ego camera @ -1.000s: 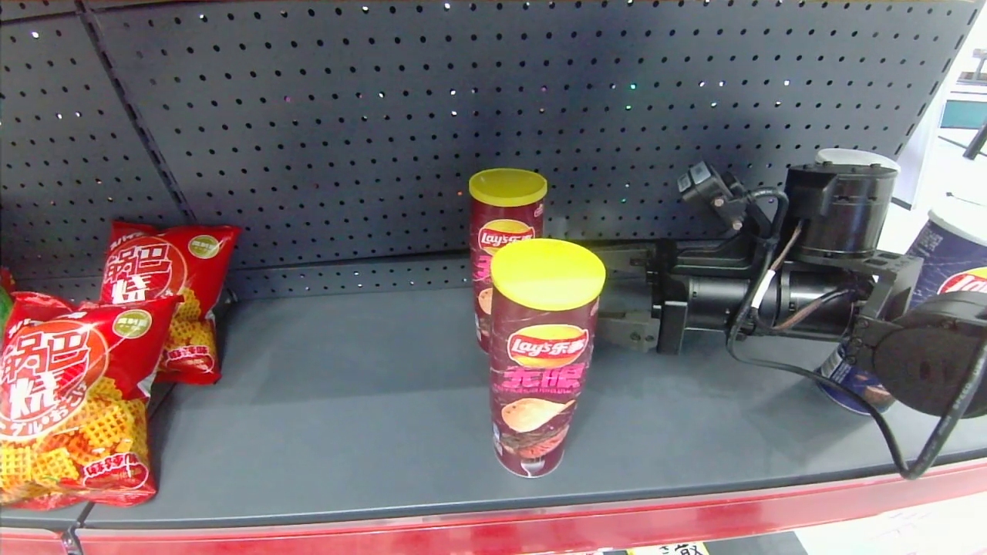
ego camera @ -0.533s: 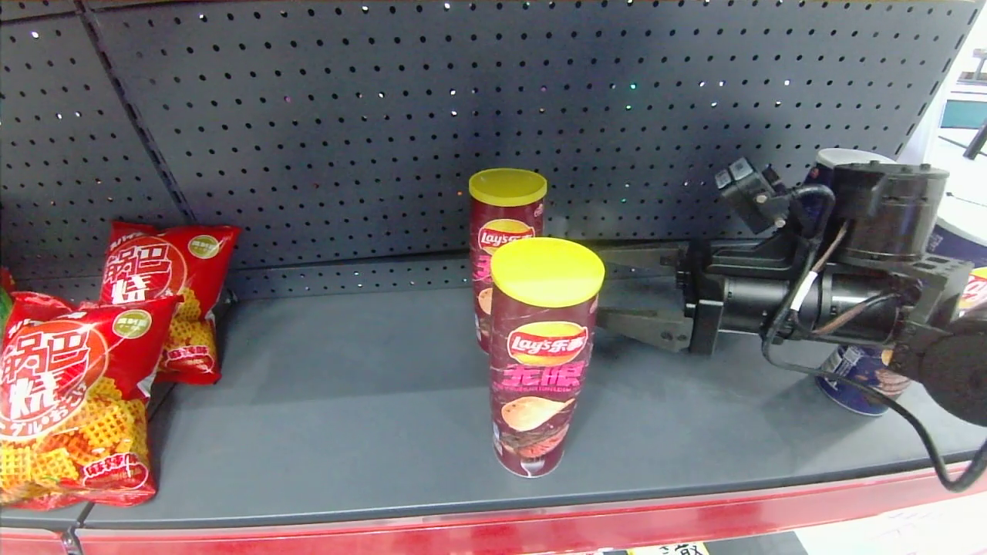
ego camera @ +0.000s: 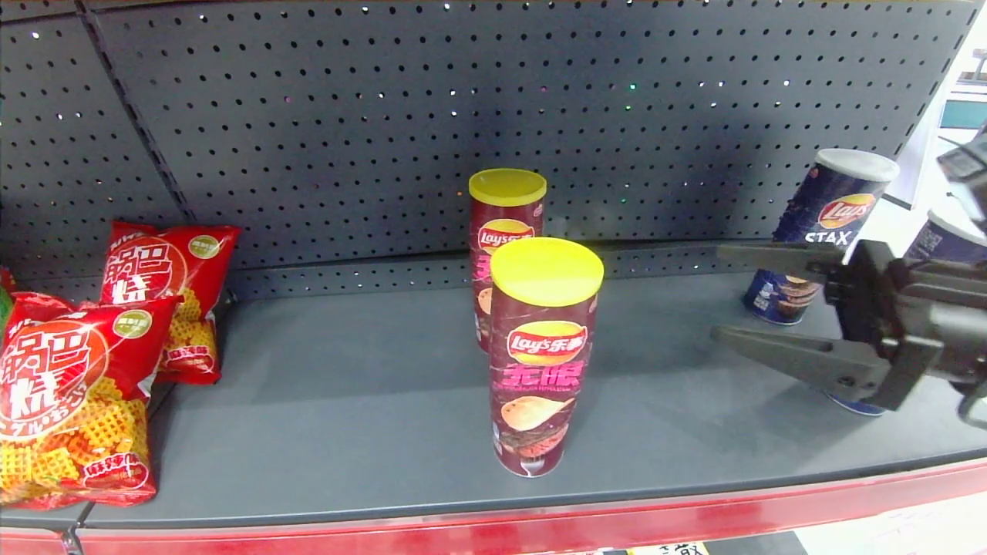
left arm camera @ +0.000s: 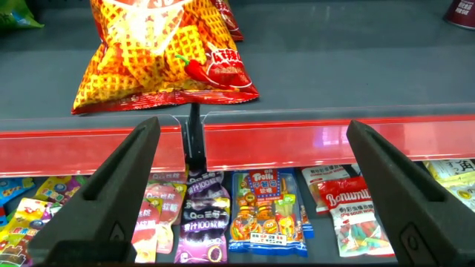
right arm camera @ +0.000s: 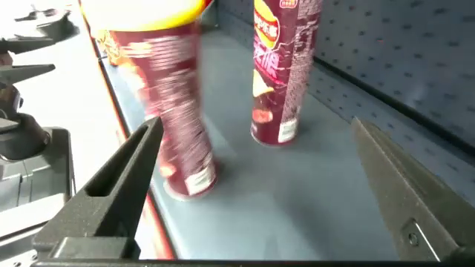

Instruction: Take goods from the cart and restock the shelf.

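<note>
Two maroon cardboard chip tubes with yellow lids, front tube [ego camera: 544, 362] and rear tube [ego camera: 505, 223], stand upright on grey metal shelf [ego camera: 347, 408], well beyond right gripper [ego camera: 717, 291] fingertips. Its jaws are spread, empty. Left gripper [left arm camera: 254, 126] jaws spread wide, orange waffle-snack bag [left arm camera: 163, 52] beyond them.

The right end effector [right arm camera: 254, 124] has its two dark fingers [right arm camera: 111, 193] spread wide apart and holds nothing. Beyond them, two maroon chip canisters stand on their bases on the grey shelf [right arm camera: 297, 200], apart from each other. The nearer chip canister [right arm camera: 174, 111] has a yellow lid, is blurred, and stands close to the shelf's red front edge [right arm camera: 111, 81], just past one fingertip. The farther chip canister [right arm camera: 286, 67] stands deeper in, near the perforated grey back panel [right arm camera: 401, 67]. Neither finger touches a canister.
</note>
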Robot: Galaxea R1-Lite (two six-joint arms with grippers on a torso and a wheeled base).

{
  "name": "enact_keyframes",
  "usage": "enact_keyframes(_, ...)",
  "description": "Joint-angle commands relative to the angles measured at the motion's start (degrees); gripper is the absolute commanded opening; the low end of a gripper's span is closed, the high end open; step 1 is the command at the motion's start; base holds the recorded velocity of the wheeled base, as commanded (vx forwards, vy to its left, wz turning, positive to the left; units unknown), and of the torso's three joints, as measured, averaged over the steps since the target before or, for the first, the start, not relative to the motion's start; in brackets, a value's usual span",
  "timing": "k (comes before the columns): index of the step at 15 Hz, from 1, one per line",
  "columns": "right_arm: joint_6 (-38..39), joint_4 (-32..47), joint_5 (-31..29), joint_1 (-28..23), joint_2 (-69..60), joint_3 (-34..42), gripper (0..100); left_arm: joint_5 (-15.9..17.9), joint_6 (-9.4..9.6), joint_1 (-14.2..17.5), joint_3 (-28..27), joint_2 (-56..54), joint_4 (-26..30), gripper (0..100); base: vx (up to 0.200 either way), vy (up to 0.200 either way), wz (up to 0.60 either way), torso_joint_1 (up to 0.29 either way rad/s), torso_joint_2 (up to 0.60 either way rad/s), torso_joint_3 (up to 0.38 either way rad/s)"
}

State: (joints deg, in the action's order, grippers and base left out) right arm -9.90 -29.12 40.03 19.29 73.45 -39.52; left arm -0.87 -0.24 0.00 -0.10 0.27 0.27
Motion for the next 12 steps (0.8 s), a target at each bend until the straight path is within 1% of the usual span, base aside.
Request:
enact_keyframes(1, -0.30, 2.58, -3.38, -0.83, -12.72, 3.05, 100, -0.01, -0.02, -0.09, 0.01, 0.08, 0.00, 100, 0.000, 0.000, 0.00, 0.000, 0.00, 0.000)
enact_keyframes(5, -0.47, 2.84, -9.01, -0.74, -24.67, 8.23, 100, -0.01, -0.02, 0.00, 0.01, 0.08, 0.00, 100, 0.000, 0.000, 0.00, 0.000, 0.00, 0.000)
enact_keyframes(6, -1.09, 2.84, -11.47, -1.62, -26.69, 9.20, 100, -0.01, -0.02, 0.00, 0.01, 0.00, 0.00, 100, 0.000, 0.000, 0.00, 0.000, 0.00, 0.000)
enact_keyframes(8, -1.44, 2.84, -15.07, -2.85, -31.17, 13.59, 100, -0.01, -0.02, 0.00, 0.01, 0.00, 0.00, 100, 0.000, 0.000, 0.00, 0.000, 0.00, 0.000)
enact_keyframes(9, -1.44, 2.84, -15.07, -2.85, -31.17, 13.59, 100, -0.01, -0.02, 0.00, 0.01, 0.00, 0.00, 100, 0.000, 0.000, 0.00, 0.000, 0.00, 0.000)
enact_keyframes(10, -1.44, 2.84, -19.82, -3.03, -35.48, 18.52, 100, -0.01, -0.02, -0.09, 0.01, 0.08, 0.00, 100, 0.000, 0.000, 0.00, 0.000, 0.00, 0.000)
enact_keyframes(11, -1.44, 2.84, -22.81, -3.38, -39.17, 22.03, 100, -0.01, -0.02, 0.00, 0.01, 0.08, 0.00, 100, 0.000, 0.000, 0.00, 0.000, 0.00, 0.000)
enact_keyframes(12, -1.18, 2.84, -25.09, -5.75, -43.65, 24.58, 100, -0.01, -0.02, 0.00, 0.01, 0.00, 0.00, 100, 0.000, 0.000, 0.00, 0.000, 0.00, 0.000)
